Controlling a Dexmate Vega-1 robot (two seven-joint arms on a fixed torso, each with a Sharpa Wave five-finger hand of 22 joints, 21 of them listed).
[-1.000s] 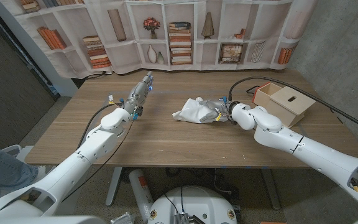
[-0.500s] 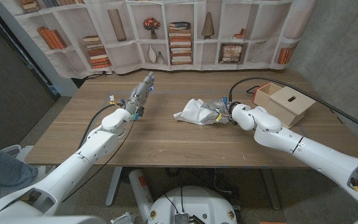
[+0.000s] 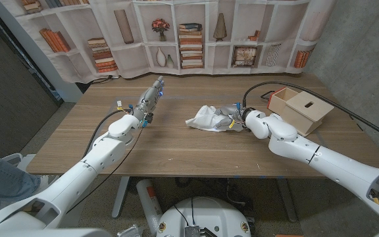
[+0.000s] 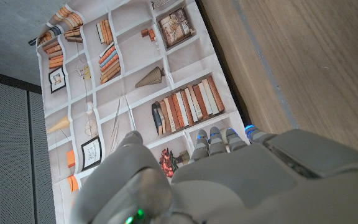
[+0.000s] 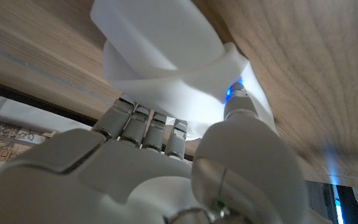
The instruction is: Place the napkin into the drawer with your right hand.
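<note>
Right wrist view puts you closest in: your right hand (image 5: 160, 168) has its fingers (image 5: 143, 127) curled up against the white napkin (image 5: 166, 56), thumb on the other side of the fold, cloth bunched between them. Reads as a pinch on the napkin, though how firm you can't tell from here. Head view, same hand (image 3: 232, 120) sits at the right edge of the crumpled napkin (image 3: 206, 118), which lies on the wooden table (image 3: 176, 148) near the middle, mostly on the surface and trailing away from the hand. Step in hand, by my reading: securing the grasp, lift not yet begun. To the right of that and a little further back, the wooden drawer box (image 3: 301, 108) stands near the table's right edge, well apart from the napkin; a slot shows in its top, and whether the drawer is open you can't tell from this angle. Next move calls for a clean lift so the loose cloth clears the table, then a carry rightward to the drawer. Watch the trailing corner dragging. Further off to the left, your left hand (image 3: 149, 99) is held up above the table with fingers straight and pressed together, holding nothing; left wrist view shows its fingertips (image 4: 219, 138) lined up side by side. Behind everything, the bookshelf backdrop (image 3: 189, 33).
</note>
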